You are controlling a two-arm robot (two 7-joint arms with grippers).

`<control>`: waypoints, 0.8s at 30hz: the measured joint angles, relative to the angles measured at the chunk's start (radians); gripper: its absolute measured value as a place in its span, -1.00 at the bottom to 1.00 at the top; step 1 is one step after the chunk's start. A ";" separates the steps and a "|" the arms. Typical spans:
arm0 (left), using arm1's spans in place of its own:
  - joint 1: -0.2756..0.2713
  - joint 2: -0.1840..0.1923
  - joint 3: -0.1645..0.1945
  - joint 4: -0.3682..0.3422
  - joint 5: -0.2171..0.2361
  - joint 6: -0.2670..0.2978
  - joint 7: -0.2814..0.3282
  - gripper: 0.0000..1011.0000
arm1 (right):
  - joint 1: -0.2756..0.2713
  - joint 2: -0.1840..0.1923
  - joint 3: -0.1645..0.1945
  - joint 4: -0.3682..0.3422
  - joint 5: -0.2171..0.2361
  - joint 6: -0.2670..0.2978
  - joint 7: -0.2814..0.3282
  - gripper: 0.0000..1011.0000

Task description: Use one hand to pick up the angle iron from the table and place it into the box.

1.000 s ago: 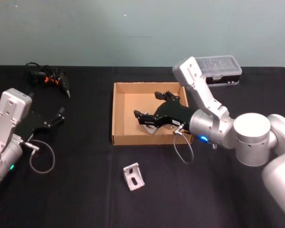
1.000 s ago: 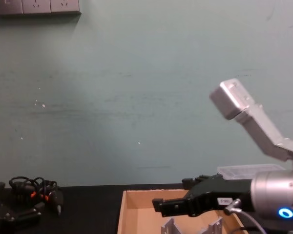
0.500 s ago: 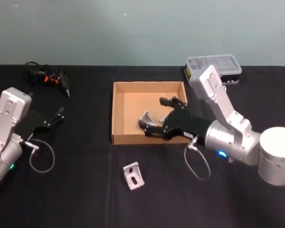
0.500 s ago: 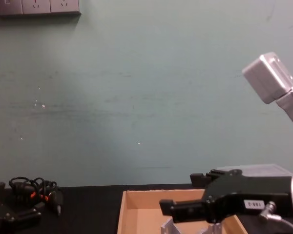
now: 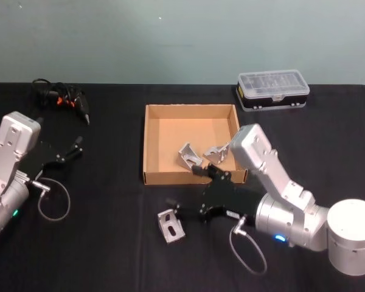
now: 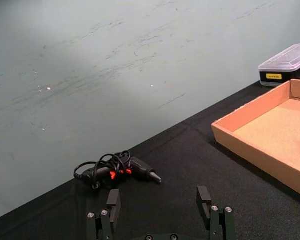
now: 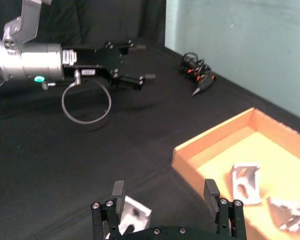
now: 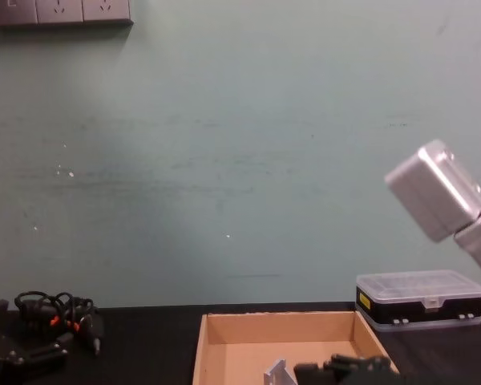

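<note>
One silver angle iron [image 5: 171, 225] lies on the black table [image 5: 97, 243] in front of the tan cardboard box [image 5: 150, 146]. Two more angle irons [image 5: 188, 156] [image 5: 218, 154] rest inside the box. My right gripper [image 5: 187, 187] is open and holds nothing, low over the table between the box's front wall and the loose angle iron. In the right wrist view, the loose angle iron [image 7: 132, 215] sits just past one finger of the right gripper [image 7: 165, 192]. My left gripper [image 5: 72, 150] is parked open at the left, with nothing between its fingers [image 6: 112, 200].
A clear-lidded black plastic case [image 5: 272, 90] stands at the back right. A black tool with coiled cable [image 5: 61, 97] lies at the back left. Loose cable loops hang by each wrist. The box [image 8: 280, 337] also appears low in the chest view.
My right gripper has pulled back out of the box toward the table's front, leaving an angle iron inside, and now sits by the loose one. The left arm has not moved.
</note>
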 joint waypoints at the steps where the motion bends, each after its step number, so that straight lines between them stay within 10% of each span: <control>1: 0.000 0.000 0.000 0.000 0.000 0.000 0.000 0.98 | -0.003 -0.001 -0.002 0.000 -0.001 0.002 -0.002 0.98; 24: 0.000 0.000 0.000 0.000 0.000 0.000 0.000 0.98 | -0.011 -0.055 -0.036 0.042 -0.010 0.092 -0.030 0.98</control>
